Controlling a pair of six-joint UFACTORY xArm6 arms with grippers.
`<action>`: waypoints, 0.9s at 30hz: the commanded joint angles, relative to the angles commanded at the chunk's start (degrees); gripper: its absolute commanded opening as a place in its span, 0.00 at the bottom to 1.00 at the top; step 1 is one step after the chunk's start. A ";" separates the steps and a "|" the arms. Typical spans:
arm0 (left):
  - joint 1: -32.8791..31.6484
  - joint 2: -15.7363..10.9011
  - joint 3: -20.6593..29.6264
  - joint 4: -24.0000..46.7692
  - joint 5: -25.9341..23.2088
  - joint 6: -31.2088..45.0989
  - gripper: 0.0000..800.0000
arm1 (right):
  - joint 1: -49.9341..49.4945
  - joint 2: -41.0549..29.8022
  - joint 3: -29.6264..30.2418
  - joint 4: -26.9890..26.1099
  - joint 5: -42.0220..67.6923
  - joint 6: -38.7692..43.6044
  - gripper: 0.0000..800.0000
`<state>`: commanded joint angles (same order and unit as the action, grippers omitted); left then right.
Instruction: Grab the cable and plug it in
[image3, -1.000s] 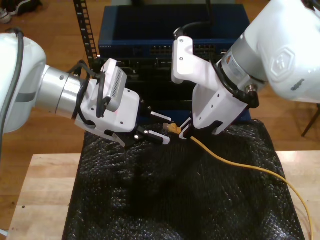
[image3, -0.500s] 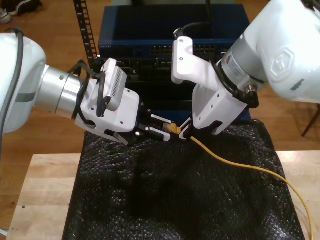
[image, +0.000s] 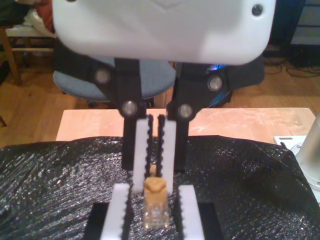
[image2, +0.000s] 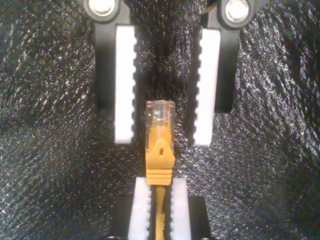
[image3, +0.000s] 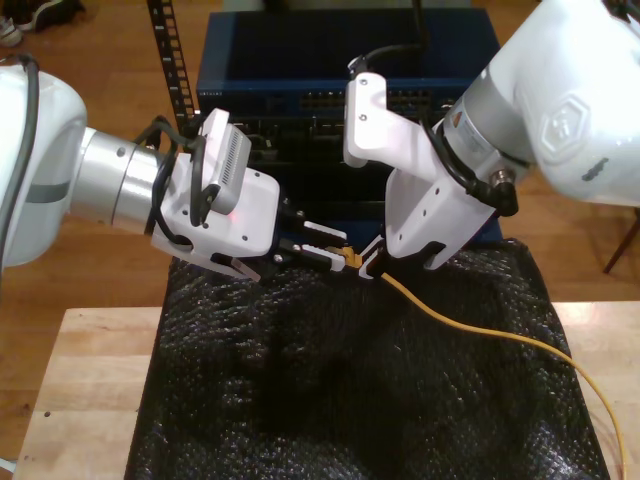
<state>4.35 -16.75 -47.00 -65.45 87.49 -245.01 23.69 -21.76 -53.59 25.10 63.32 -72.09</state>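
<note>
My first hand (image3: 328, 247) advanced, astride cable plug (image2: 160, 135)

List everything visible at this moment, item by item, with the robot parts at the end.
cable: one, yellow-orange, running from the second gripper across the sheet to the exterior view's lower right.
plug: one, orange boot with a clear tip, on the cable's end, between the first gripper's fingers.
sheet: one, black and crinkled, covering the middle of the table.
table: one, light wood, under the sheet.
equipment box: one, blue, behind the grippers in the exterior view.
chair: one, grey-blue seat, beyond the table in the first wrist view.
my first gripper: white fingers, open either side of the plug.
my second gripper: white fingers, shut on the cable just behind the plug.
</note>
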 joint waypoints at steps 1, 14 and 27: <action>0.00 0.00 0.00 0.00 0.00 0.00 0.25 | 0.00 0.00 0.00 0.00 0.09 0.00 0.01; 0.00 0.00 0.09 0.26 0.18 0.18 0.23 | 0.00 0.00 0.00 -0.09 0.00 0.00 0.01; 0.00 0.09 1.58 0.00 0.09 0.18 0.23 | 0.00 0.00 0.00 -0.09 0.00 0.00 0.01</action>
<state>4.35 -16.66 -45.42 -65.45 87.58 -244.84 23.69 -21.76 -53.59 25.01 63.32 -72.09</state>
